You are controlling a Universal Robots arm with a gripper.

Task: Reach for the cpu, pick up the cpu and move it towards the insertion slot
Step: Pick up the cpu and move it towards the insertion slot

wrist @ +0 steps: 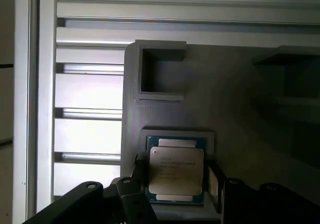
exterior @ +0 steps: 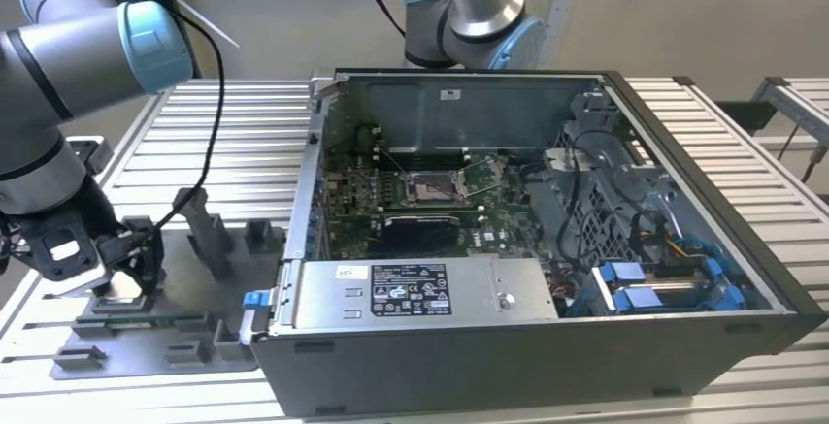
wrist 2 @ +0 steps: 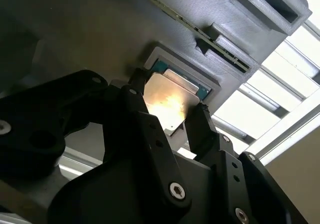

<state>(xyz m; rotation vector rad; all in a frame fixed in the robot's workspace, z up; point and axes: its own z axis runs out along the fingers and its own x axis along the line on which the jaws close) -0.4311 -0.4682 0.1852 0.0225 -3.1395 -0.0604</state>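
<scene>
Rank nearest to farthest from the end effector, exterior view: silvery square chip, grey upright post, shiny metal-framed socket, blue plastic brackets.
1. Silvery square chip, under the end effector.
2. Grey upright post, beside it.
3. Shiny metal-framed socket, inside the case.
4. Blue plastic brackets, case's far corner.

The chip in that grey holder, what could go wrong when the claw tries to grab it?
1. The cpu sits in a snug recess of the grey holder. If the claw closes off-centre, the cpu could tilt and jam against the rim.
2. It is thin, so the fingers might catch only its edge and let it slip.
3. The slot lies deep inside the case, so the arm could bump its walls.
</scene>
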